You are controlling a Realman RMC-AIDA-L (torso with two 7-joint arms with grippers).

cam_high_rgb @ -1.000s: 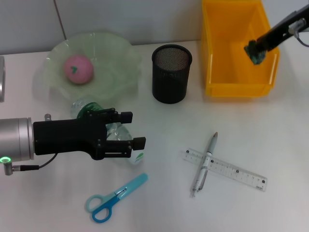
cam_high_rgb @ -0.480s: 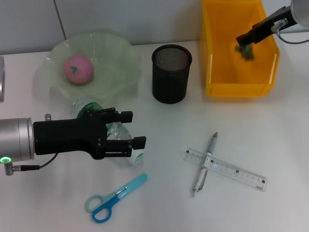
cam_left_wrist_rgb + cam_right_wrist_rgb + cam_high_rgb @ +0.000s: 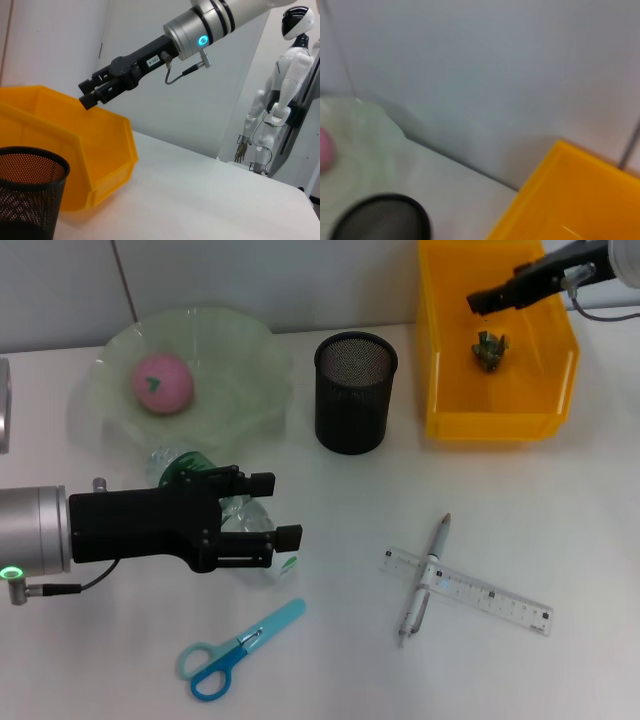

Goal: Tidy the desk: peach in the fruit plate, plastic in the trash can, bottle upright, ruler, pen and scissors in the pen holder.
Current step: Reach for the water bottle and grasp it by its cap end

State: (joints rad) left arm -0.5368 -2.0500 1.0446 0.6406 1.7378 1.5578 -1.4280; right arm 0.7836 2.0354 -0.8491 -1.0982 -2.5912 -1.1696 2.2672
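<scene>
The right gripper (image 3: 478, 302) is hanging above the yellow trash can (image 3: 440, 370), and its fingers seem to be empty; whether they are spread or closed cannot be told. The crumpled plastic (image 3: 489, 349) is lying on the trash can's floor, apart from the gripper, so that part of the task looks done. The peach (image 3: 160, 382) is sitting in the green fruit plate (image 3: 240, 350).

The left gripper (image 3: 280, 520) is reaching over the bottle (image 3: 240, 515), which is lying on its side on the desk (image 3: 340, 660). Its fingers are spread well above the bottle, not yet gripping it.

The step in hand is probably standing the bottle upright. To do it well, the fingers should be closing on the body near the middle, firmly enough that the smooth plastic is not slipping, then tilting it onto its base, away from the plate.

Counted: one peach, one plate, one bottle, one trash can, one black mesh pen holder (image 3: 355, 392), one pen (image 3: 424, 578) lying across one ruler (image 3: 465, 590), and one pair of blue scissors (image 3: 238, 650).
</scene>
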